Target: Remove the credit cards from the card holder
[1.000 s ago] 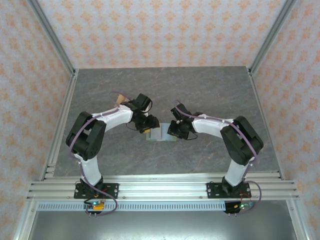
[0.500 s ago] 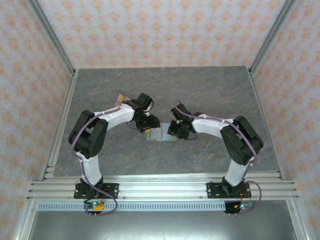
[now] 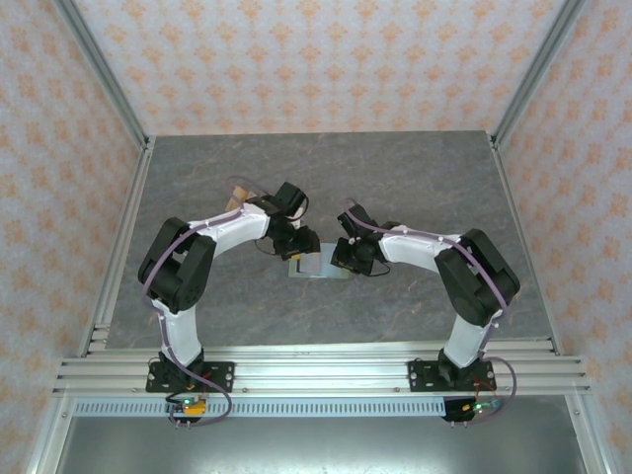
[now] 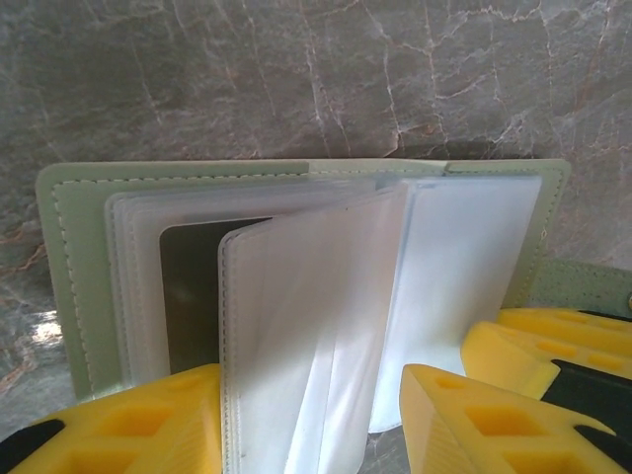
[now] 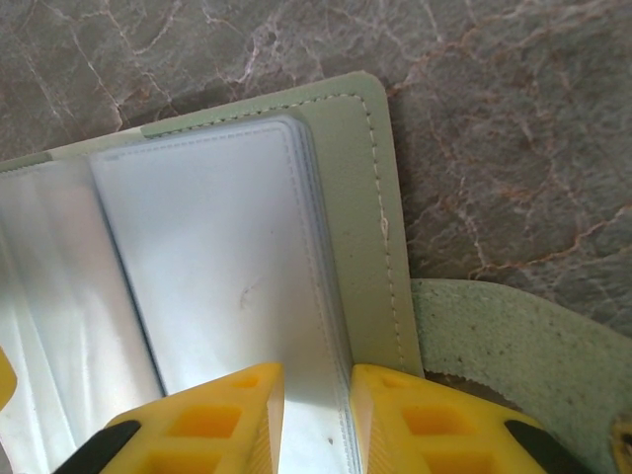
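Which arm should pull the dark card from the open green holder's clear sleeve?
Left: the left hand stands open around the lifted clear plastic sleeve beside the dark rectangular card, while the right hand presses down on the sage-green bifold card holder, pinning it open.

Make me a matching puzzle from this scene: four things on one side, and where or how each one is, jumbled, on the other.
1 card holder
2 dark card
3 strap
4 right gripper

A flat on the table beside the cover
B pressing on the sleeve stack
C lying open
D inside a clear sleeve

Pairs: 1-C, 2-D, 3-A, 4-B.
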`<state>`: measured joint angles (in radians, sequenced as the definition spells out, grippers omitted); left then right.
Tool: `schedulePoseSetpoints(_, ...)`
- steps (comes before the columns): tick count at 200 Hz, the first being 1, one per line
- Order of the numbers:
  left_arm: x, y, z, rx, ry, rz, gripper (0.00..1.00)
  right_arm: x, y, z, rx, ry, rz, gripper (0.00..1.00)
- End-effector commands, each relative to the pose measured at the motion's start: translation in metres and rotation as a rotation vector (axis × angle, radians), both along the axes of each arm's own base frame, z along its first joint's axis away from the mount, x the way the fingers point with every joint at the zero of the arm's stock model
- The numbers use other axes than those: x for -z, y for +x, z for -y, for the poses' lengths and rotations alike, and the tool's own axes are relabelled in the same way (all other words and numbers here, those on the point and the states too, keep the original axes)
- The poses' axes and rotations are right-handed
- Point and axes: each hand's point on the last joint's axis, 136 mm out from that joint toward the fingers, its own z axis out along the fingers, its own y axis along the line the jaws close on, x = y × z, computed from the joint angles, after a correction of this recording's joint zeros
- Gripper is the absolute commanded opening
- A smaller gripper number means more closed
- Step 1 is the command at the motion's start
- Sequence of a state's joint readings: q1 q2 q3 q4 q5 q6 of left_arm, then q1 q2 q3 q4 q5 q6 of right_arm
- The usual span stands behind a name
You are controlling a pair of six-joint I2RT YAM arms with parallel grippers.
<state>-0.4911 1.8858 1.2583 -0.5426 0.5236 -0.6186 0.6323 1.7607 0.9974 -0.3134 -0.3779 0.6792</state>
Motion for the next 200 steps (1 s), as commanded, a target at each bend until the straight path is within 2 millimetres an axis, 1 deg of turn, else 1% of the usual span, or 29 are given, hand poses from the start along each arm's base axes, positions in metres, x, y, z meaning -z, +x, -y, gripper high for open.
schedulePoseSetpoints(1, -0.023, 0.000, 0.010, 0.038, -0.051, 0.038, 0.48, 0.024, -0.010, 0.011, 0.011, -0.064, -0.057, 0.26)
schedulePoseSetpoints(14, -0.027, 0.000, 0.013, 0.037, -0.078, 0.044, 0.48, 0.021, -0.010, 0.011, 0.012, -0.058, -0.050, 0.26)
schedulePoseSetpoints(30, -0.031, 0.000, 0.019, 0.035, -0.124, 0.048, 0.48, 0.013, -0.008, 0.009, 0.009, -0.034, -0.034, 0.25)
schedulePoseSetpoints(58, -0.032, -0.002, 0.027, 0.030, -0.182, 0.033, 0.49, -0.015, 0.000, 0.007, 0.012, 0.042, 0.041, 0.25)
schedulePoseSetpoints(74, -0.036, 0.000, 0.034, 0.021, -0.227, 0.039, 0.49, -0.031, 0.002, 0.005, 0.010, 0.104, 0.082, 0.24)
schedulePoseSetpoints(90, -0.041, 0.004, 0.043, 0.012, -0.278, 0.044, 0.49, -0.043, 0.006, 0.008, 0.027, 0.143, 0.121, 0.24)
schedulePoseSetpoints(110, -0.043, 0.005, 0.054, 0.017, -0.310, 0.042, 0.49, -0.051, 0.008, 0.019, 0.067, 0.164, 0.153, 0.24)
schedulePoseSetpoints(138, -0.046, 0.006, 0.063, 0.022, -0.328, 0.048, 0.49, -0.060, 0.010, 0.033, 0.112, 0.167, 0.199, 0.23)
schedulePoseSetpoints(168, -0.046, 0.007, 0.071, 0.028, -0.338, 0.044, 0.51, -0.070, 0.010, 0.040, 0.127, 0.154, 0.241, 0.23)
schedulePoseSetpoints(183, -0.046, 0.011, 0.070, 0.008, -0.337, 0.050, 0.51, -0.072, 0.011, 0.042, 0.117, 0.141, 0.249, 0.20)
schedulePoseSetpoints(200, -0.048, 0.017, 0.056, -0.070, -0.274, 0.095, 0.50, -0.071, 0.010, 0.042, 0.095, 0.119, 0.246, 0.16)
